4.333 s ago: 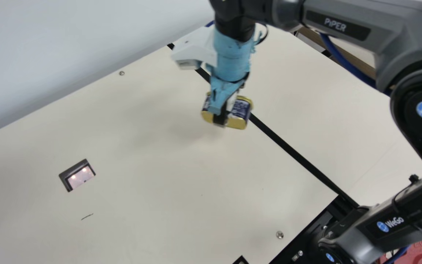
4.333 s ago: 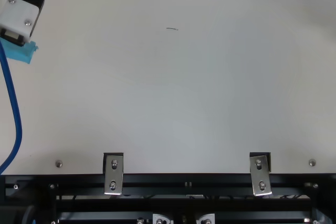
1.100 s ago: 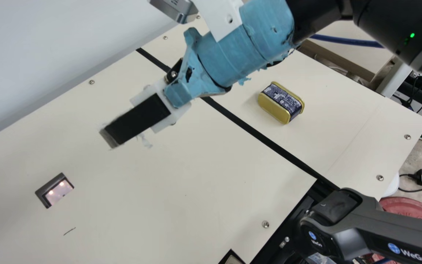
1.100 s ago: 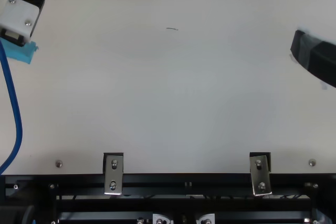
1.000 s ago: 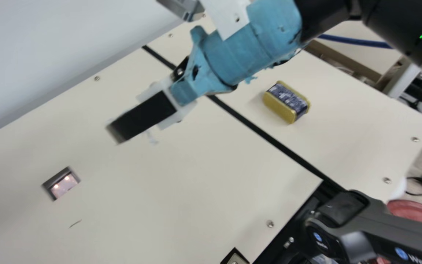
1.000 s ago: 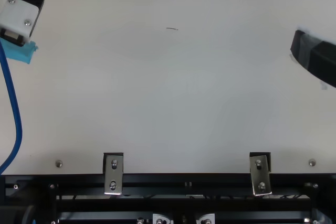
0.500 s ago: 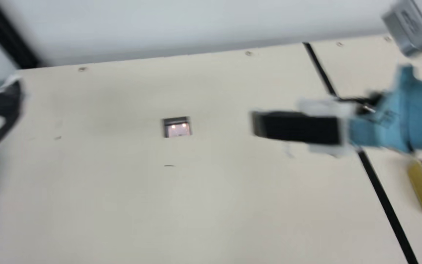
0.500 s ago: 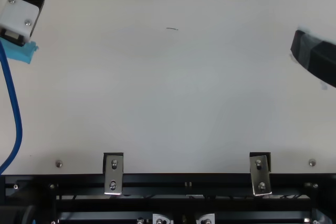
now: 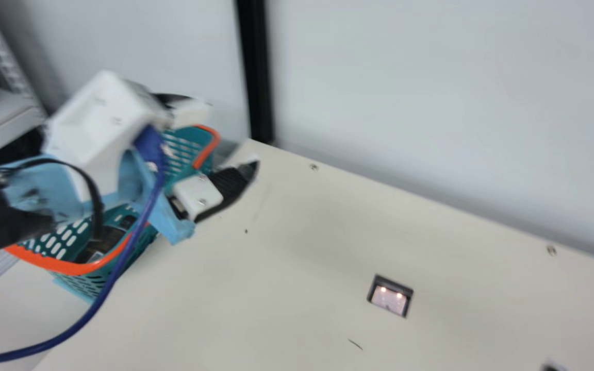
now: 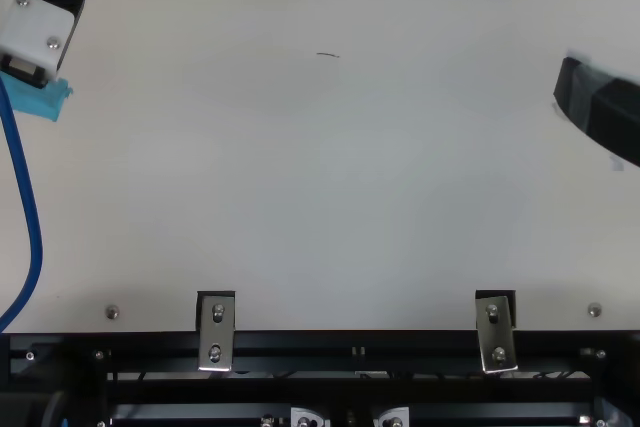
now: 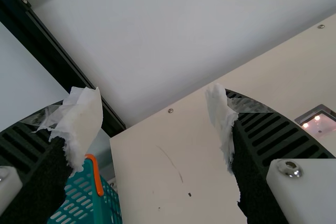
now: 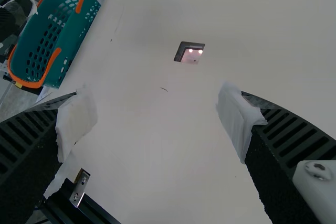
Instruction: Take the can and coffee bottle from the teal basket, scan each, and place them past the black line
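Note:
In the main view my left gripper stands open by the teal basket, between it and the table. A dark item, apparently the coffee bottle, lies inside, partly covered by the cable and rim. Nothing is between the widely parted fingers of my left gripper in its wrist view, where the basket shows past one finger. The top view has one finger of my right gripper at its right edge. My right gripper is open and empty in its wrist view, over bare table.
A scanner window is set into the cream table. A pale wall rises behind the table, with a black post near the back corner. A blue cable hangs from the left arm in front of the basket.
My right gripper, earlier shut on the gold-and-navy can, let it go beyond the black line and came back over the table. The neck camera has turned left. My left arm stayed still.

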